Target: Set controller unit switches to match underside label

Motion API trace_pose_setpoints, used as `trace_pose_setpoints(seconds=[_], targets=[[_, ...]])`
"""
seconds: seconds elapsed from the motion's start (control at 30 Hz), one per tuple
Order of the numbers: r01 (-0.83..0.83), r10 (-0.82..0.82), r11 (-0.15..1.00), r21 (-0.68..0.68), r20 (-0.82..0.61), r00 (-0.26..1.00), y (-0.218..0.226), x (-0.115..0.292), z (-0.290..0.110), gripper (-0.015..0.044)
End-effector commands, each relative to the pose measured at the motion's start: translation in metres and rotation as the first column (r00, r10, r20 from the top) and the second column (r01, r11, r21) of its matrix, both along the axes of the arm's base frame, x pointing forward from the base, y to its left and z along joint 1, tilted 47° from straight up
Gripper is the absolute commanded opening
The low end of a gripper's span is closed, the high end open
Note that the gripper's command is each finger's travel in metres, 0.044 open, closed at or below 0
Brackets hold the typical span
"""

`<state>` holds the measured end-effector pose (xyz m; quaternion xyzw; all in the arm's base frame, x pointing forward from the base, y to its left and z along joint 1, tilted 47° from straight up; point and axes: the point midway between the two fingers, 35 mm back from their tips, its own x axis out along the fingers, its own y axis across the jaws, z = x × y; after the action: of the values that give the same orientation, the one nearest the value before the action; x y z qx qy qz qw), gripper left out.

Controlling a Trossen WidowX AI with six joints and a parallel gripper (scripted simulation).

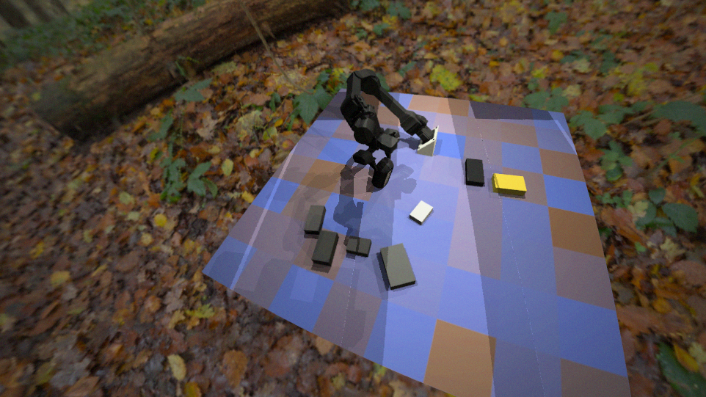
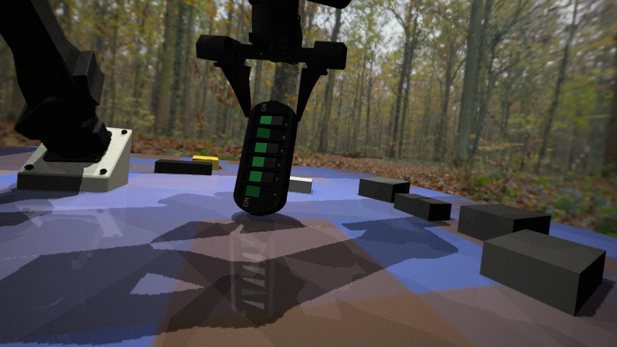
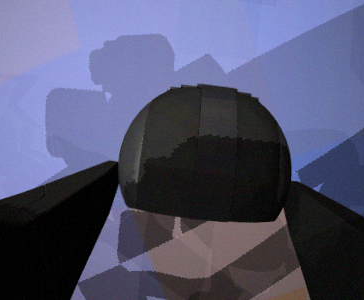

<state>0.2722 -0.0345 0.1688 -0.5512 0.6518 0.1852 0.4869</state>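
My gripper (image 2: 272, 118) (image 3: 203, 182) is shut on the dark grey controller unit (image 2: 285, 168) (image 3: 207, 160) (image 1: 383, 172), with one finger on each side near its upper end. The unit stands on end in the air, slightly tilted, its lower end a little above the bench (image 1: 520, 309). Its switch face is turned to the exterior view. Six rockers show there in a column, with green parts at the left and dark parts at the right; which ends are pressed is hard to tell. The underside label cannot be read in any view. The wrist view shows only the rounded upper end.
A small white block (image 1: 420, 211) (image 2: 301, 184) lies near the unit. A black block (image 1: 474, 172) (image 2: 183, 167) and a yellow block (image 1: 510, 183) (image 2: 206, 161) lie farther off. Several dark grey blocks (image 1: 325, 247) (image 1: 398, 266) (image 2: 541, 265) lie on the other side.
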Motion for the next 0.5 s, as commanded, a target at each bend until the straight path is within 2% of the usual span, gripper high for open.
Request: trace_pose_setpoints(seconds=[0.0,0.47], targets=[[0.011,-0.012,1.0,-0.029,-0.017,1.0,-0.0083,-0.0038,0.0031,0.0338],[0.02,-0.021,0.998,-0.057,-0.027,0.999,-0.0145,-0.0084,0.0105,0.0338]])
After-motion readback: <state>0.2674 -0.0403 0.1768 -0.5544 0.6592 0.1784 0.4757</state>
